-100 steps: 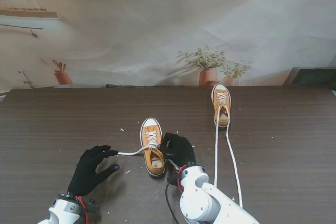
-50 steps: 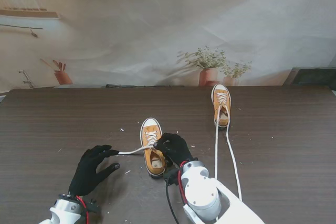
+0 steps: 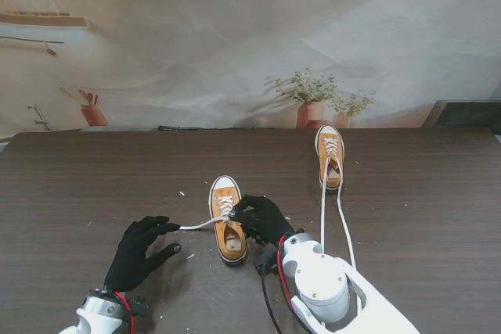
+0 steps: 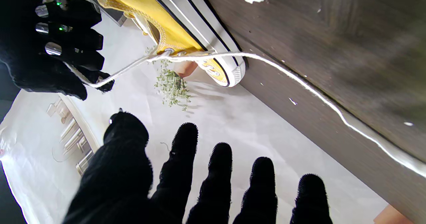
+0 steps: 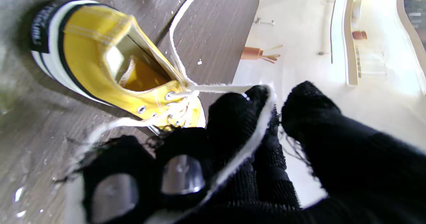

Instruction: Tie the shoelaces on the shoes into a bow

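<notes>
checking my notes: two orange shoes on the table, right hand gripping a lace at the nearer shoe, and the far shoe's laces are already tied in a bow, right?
Not quite. The far shoe's laces are untied, trailing loose across the table toward me, as the stand view shows. The rest holds: the right hand grips a lace at the nearer shoe.

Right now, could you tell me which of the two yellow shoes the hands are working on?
The nearer shoe, between the left hand and right hand. The farther shoe sits untouched, its laces trailing towards me.
</notes>
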Controlling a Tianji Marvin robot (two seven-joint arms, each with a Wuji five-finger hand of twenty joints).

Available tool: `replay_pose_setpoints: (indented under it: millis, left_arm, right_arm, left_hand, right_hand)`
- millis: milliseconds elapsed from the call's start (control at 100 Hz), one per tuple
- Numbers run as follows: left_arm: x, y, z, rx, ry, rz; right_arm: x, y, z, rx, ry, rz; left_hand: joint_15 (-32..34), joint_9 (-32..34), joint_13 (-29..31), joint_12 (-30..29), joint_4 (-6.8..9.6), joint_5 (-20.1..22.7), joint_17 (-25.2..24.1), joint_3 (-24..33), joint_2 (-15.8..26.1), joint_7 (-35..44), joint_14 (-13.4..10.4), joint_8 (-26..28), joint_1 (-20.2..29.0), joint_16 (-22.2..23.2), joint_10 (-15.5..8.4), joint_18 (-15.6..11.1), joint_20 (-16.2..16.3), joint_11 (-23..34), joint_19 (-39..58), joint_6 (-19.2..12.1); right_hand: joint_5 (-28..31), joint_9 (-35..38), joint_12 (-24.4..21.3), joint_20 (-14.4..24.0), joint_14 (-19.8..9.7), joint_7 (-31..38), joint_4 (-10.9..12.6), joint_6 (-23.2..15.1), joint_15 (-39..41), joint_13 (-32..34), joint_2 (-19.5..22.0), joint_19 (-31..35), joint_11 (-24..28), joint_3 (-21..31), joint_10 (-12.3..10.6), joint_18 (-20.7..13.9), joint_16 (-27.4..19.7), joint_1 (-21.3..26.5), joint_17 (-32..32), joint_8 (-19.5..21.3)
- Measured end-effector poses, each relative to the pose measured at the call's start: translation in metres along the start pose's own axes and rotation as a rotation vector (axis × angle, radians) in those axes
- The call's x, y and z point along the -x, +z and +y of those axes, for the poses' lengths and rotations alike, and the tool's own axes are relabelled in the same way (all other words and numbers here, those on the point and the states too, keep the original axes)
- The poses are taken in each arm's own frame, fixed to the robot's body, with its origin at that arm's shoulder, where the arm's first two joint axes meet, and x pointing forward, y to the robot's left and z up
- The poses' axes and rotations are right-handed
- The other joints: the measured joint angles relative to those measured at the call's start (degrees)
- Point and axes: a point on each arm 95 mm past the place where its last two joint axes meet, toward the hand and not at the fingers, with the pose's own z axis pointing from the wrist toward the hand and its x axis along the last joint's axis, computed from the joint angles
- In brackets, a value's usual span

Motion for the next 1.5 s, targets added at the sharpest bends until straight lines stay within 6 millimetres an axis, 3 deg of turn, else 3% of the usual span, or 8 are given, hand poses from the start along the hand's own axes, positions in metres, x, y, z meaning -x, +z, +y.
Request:
replay_pose_setpoints:
  millis: [90, 160, 300, 430, 700, 980, 1130, 1500]
  left_arm:
    - [0.000, 0.000, 0.000, 0.002, 0.000, 0.001]
    - [0.000, 0.000, 0.000, 0.004, 0.006, 0.004]
    - [0.000, 0.000, 0.001, 0.006, 0.014, 0.006]
    - [-0.001, 0.000, 0.001, 0.021, 0.058, 0.017]
    - [-0.012, 0.012, 0.000, 0.086, 0.190, -0.049]
    - [-0.050, 0.039, -0.014, 0.315, 0.379, -0.162]
    - [-0.061, 0.060, -0.002, 0.319, 0.447, -0.155]
    - [-0.052, 0.091, 0.021, 0.323, 0.579, -0.254]
  right_arm:
    - [-0.003, -0.002, 0.002, -0.042, -0.047, -0.021]
    - [-0.007, -0.004, 0.004, -0.070, -0.101, -0.037]
    - [-0.012, -0.009, 0.008, -0.145, -0.215, -0.066]
    - [-0.016, -0.010, 0.016, -0.146, -0.324, -0.059]
    - [-0.020, -0.010, 0.018, -0.154, -0.325, -0.042]
    - [-0.020, -0.011, 0.014, -0.168, -0.309, -0.038]
    - [-0.020, -0.011, 0.014, -0.171, -0.295, -0.037]
    - [-0.013, -0.013, 0.014, -0.151, -0.289, -0.030]
  left_hand:
    - [0.40, 0.00, 0.00, 0.00, 0.00, 0.00, 0.00, -0.03, 0.00, 0.00, 0.00, 0.00, 0.00, 0.00, 0.00, 0.00, 0.00, 0.00, 0.00, 0.00]
    - [0.40, 0.00, 0.00, 0.00, 0.00, 0.00, 0.00, -0.03, 0.01, 0.00, 0.01, 0.00, 0.00, 0.00, 0.00, 0.00, 0.00, 0.00, 0.00, 0.00]
    - [0.40, 0.00, 0.00, 0.00, 0.00, 0.00, 0.10, -0.04, 0.01, 0.00, 0.02, 0.00, 0.00, 0.00, 0.00, 0.00, -0.01, 0.00, 0.00, 0.00]
    - [0.40, 0.00, 0.01, 0.00, 0.00, -0.23, 0.15, -0.32, 0.01, -0.65, 0.02, 0.00, 0.00, 0.00, 0.00, 0.00, -0.01, 0.00, 0.00, 0.00]
    - [-0.23, -2.30, -0.03, -0.05, 0.00, -7.29, -0.16, -0.66, -1.56, -8.93, -0.01, -3.75, -0.02, 0.00, 0.00, 0.00, -0.01, -1.55, 0.00, 0.19]
    - [-2.28, -4.57, -0.17, -1.39, 0.43, -7.29, -0.94, -0.71, -5.16, -9.22, -0.74, -3.85, -0.19, -0.14, -0.69, -0.06, -0.01, -3.44, 0.00, 0.18]
    - [-2.28, -3.17, 0.06, -1.40, 0.43, -5.90, 1.58, -0.71, -8.00, -8.74, -0.78, -3.86, -0.53, -0.14, -0.70, -0.76, -0.01, -3.39, 0.64, 0.13]
    - [3.87, 2.65, 5.23, -1.41, 0.51, -0.01, 8.24, 13.08, -14.50, -4.88, -0.97, -3.10, -2.62, -0.14, -0.71, -0.79, 0.02, -0.61, 2.38, 0.13]
  right_hand:
    - [-2.18, -4.53, 1.28, 1.71, -2.24, -4.43, 0.01, -0.10, 1.08, 0.00, 1.32, 0.55, -0.76, -0.24, 0.68, -4.11, 0.16, -6.71, 0.71, -0.41]
    - [-4.48, -10.49, 2.41, 2.77, -4.04, -10.20, 5.35, -0.10, 1.25, 0.00, 3.26, 0.72, -0.81, -0.31, 1.39, -7.62, 0.20, -10.23, 1.30, 3.63]
    - [-12.23, -24.56, 5.54, 5.81, -8.78, -12.82, 8.52, -1.04, 1.28, 0.26, 3.94, 0.72, 1.28, -6.57, 1.75, -15.59, 0.20, -10.32, 2.72, 6.67]
    - [-12.88, -26.54, 7.54, 7.97, -12.23, -13.64, 8.68, -1.77, 1.91, 0.59, -0.43, 0.79, 4.12, -5.46, 0.08, -19.96, 0.20, -8.50, 3.36, 6.68]
    - [-12.81, -26.47, 7.41, 8.46, -12.78, -13.66, 9.06, -1.79, 1.95, 0.60, -1.22, 0.82, 4.41, -0.58, -0.39, -20.43, 0.20, -6.71, 3.40, 6.68]
    - [-11.92, -26.44, 6.77, 8.46, -12.70, -13.63, 9.06, -1.78, 2.00, 0.60, -1.68, 0.82, 4.41, 0.51, -0.39, -20.33, 0.20, -6.71, 3.40, 5.29]
    - [-11.84, -25.61, 6.76, 8.46, -12.28, -13.65, 9.06, -1.78, 2.01, 0.60, -1.69, 0.82, 4.41, 0.51, -0.39, -20.26, 0.20, -6.71, 3.41, 4.39]
    - [-11.06, -23.90, 6.76, 8.48, -11.50, -13.00, 8.85, -1.78, 2.43, 0.60, -1.69, 0.84, 4.35, 0.52, 0.01, -19.48, 0.20, -6.71, 3.41, 1.55]
